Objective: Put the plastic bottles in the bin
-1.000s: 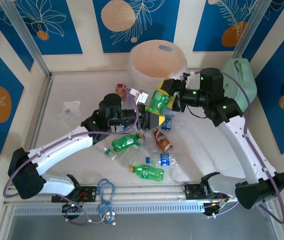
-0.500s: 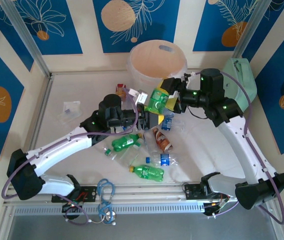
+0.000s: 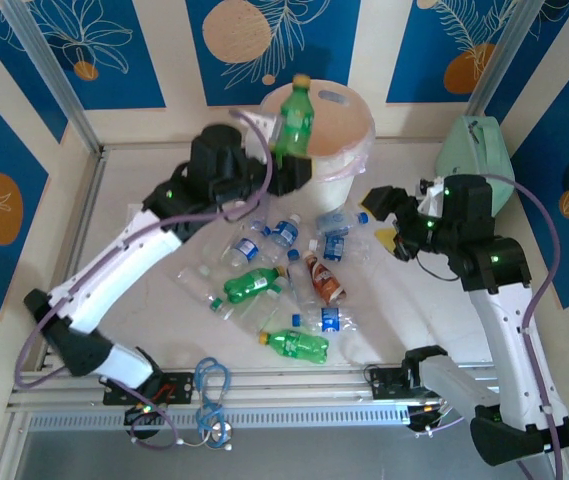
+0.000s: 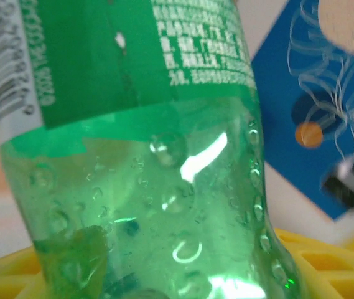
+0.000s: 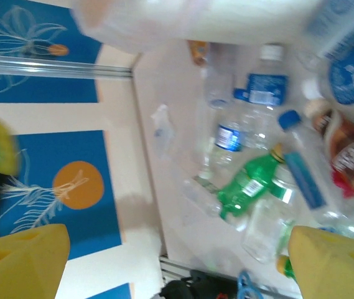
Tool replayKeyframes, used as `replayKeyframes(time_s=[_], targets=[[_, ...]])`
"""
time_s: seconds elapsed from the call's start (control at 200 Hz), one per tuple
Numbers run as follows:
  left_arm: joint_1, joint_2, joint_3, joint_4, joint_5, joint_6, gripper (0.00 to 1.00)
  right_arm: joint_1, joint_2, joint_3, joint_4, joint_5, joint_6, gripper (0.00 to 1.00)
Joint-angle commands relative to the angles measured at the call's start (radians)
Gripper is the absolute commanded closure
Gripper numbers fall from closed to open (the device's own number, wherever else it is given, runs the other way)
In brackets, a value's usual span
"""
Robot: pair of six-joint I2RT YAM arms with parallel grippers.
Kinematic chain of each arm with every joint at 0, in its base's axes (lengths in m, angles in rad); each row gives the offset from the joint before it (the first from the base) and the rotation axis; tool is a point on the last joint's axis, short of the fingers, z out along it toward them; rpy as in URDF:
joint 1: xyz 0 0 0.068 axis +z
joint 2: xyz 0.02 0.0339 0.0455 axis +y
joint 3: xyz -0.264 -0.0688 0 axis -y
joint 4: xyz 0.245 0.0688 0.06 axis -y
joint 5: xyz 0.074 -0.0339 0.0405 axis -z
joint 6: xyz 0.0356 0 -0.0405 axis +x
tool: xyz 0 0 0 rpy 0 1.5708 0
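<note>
Blue leaf-print panels on cream walls, boxing in a white table [image 3: 144, 180]. At the far edge, a round whitish-pink bin [image 3: 349, 180], handle slot near the rim, mouth facing up. Right of it, against the wall, a mint-green case [image 3: 479, 150].

Left arm stretched up and across toward the bin. Left gripper [image 3: 289, 170] clamped on the base of a green bottle [image 3: 294, 115], upright with its yellow cap on top, raised at the bin's left rim. Close up from the left wrist, the green body seated against a yellow pad [image 4: 326, 261].

Right arm bent back on the right side. Right gripper [image 3: 392, 215] over bare table just right of the bin, spread wide, holding nothing. From the right wrist, yellow fingertips [image 5: 21, 261] at opposite lower corners.

Other plastic bottles [image 3: 284, 232] scattered mid-table, outside the bin:
- a green one lying flat [image 3: 254, 285]
- a second green one [image 3: 299, 345] nearer the front rail
- a brown-red labelled one [image 3: 326, 282]
- several clear ones with blue labels and caps
</note>
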Motion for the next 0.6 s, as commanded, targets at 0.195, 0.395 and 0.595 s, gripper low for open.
replayKeyframes(time_s=[0.195,0.395,0.595], targets=[[0.099,0.426,0.597,-0.387,0.027,-0.047,0.44,0.002,-0.065,-0.090,-0.136,0.071,-0.061,0.09],[0.118,0.527,0.688,-0.382,0.038,-0.061,0.40,0.005,-0.094,-0.133,-0.142,0.069,-0.063,0.09],[0.125,0.584,0.707,-0.388,0.040,-0.072,0.38,0.019,-0.121,-0.173,-0.142,0.069,-0.053,0.09]])
